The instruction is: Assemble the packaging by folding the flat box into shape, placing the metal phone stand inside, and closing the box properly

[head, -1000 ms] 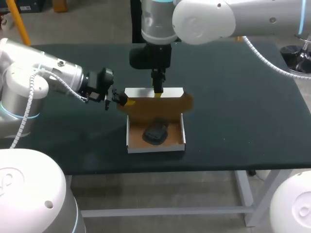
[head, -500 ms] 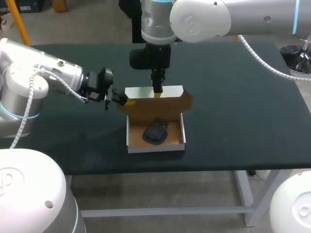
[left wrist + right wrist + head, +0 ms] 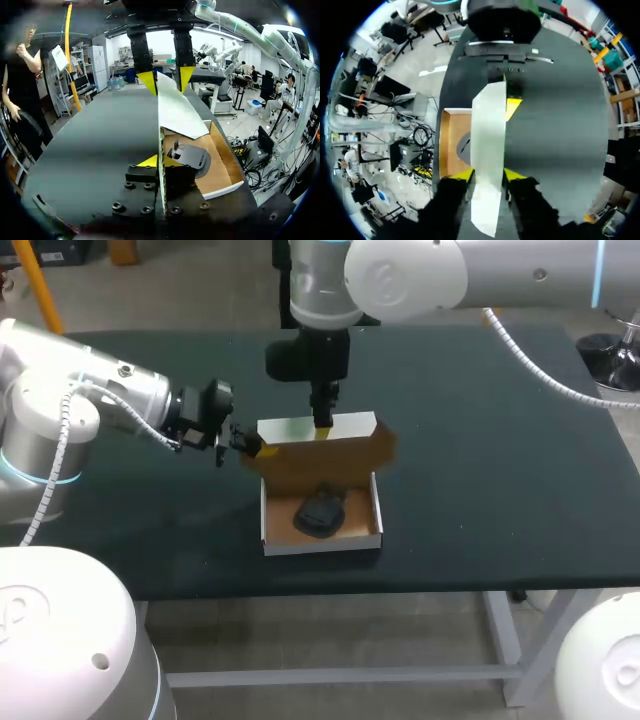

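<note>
Little has moved in the last second. Your right arm's upper link has drifted slightly toward the left arm's side, and the white lid flap between its open fingers sits a shade higher. Left arm, tray and stand are unchanged.

Right gripper: points straight down, still closing on the white lid flap with one yellow tip on each side.

Left gripper: comes in level from the side, nipped almost fully together on the thin cardboard side ear at the lid's corner, just beside the right gripper.

Task item: the white cardboard box with brown inside lies open directly below the right gripper, its lid raised and leaning over the tray. The dark metal phone stand rests inside the tray, below both grippers and touched by neither. The opposite ear splays outward, unheld.

Handling assessment: you are working thin, light card. It bends readily and will likely crease or tear if pulled against the hinge, so hold near the fold lines, as now, not at the free edges. The stand looks rigid and heavier than the box, so it should pin the tray to the dark tabletop as the lid comes down. Expect the loose ear to need tucking inside the wall before the lid seats.
</note>
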Controlling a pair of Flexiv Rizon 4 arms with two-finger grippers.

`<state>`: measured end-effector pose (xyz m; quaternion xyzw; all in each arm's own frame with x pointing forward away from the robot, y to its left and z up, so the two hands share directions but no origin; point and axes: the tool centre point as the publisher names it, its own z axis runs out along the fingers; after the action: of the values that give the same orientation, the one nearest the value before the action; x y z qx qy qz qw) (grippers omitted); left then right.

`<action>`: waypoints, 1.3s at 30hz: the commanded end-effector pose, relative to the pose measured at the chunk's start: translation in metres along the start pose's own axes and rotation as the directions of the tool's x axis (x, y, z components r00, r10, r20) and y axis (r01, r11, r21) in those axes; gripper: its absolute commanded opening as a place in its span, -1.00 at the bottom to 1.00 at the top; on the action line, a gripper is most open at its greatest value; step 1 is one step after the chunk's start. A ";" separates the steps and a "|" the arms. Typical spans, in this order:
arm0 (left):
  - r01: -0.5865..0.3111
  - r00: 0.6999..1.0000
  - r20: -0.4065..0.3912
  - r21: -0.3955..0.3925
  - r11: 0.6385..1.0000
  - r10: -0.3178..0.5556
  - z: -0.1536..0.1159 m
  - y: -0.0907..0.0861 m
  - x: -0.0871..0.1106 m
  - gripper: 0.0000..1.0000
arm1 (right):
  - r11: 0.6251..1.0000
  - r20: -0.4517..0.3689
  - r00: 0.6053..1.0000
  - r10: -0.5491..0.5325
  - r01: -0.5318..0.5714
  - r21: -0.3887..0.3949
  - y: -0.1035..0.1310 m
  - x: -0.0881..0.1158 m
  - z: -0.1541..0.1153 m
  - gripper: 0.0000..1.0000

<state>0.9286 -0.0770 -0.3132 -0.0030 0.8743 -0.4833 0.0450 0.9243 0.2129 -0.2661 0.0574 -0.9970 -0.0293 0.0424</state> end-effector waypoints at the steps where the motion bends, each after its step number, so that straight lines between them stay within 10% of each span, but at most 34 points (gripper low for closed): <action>1: -0.001 1.000 -0.002 0.001 1.000 0.001 0.000 0.000 0.001 -1.00 | 1.000 -0.011 1.000 -0.002 0.002 0.008 0.003 -0.004 0.002 -0.33; 6: -0.001 1.000 -0.002 0.001 1.000 0.001 0.000 0.000 0.001 -1.00 | 1.000 -0.016 1.000 -0.003 0.003 0.013 0.003 -0.004 0.002 -0.54; 9: -0.001 1.000 -0.002 0.001 1.000 0.001 0.000 0.000 0.001 -1.00 | 1.000 -0.017 1.000 -0.002 0.003 0.015 0.004 -0.004 0.003 -1.00; 15: -0.001 1.000 -0.002 0.001 1.000 0.001 0.000 0.000 0.001 -1.00 | 1.000 -0.016 1.000 -0.004 0.004 0.016 0.004 -0.002 0.003 -1.00; 18: -0.001 1.000 -0.002 0.001 1.000 0.001 0.000 0.000 0.001 -1.00 | 1.000 -0.012 1.000 -0.003 0.003 0.010 0.004 -0.001 0.001 1.00; 39: -0.001 1.000 -0.002 0.001 1.000 0.001 0.000 0.000 0.001 -1.00 | 0.976 0.059 0.975 0.212 -0.208 -0.068 -0.003 -0.008 -0.048 1.00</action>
<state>0.9278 -0.0772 -0.3127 -0.0027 0.8741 -0.4837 0.0451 0.9368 0.2081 -0.2216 -0.0428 -0.9969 -0.0637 0.0175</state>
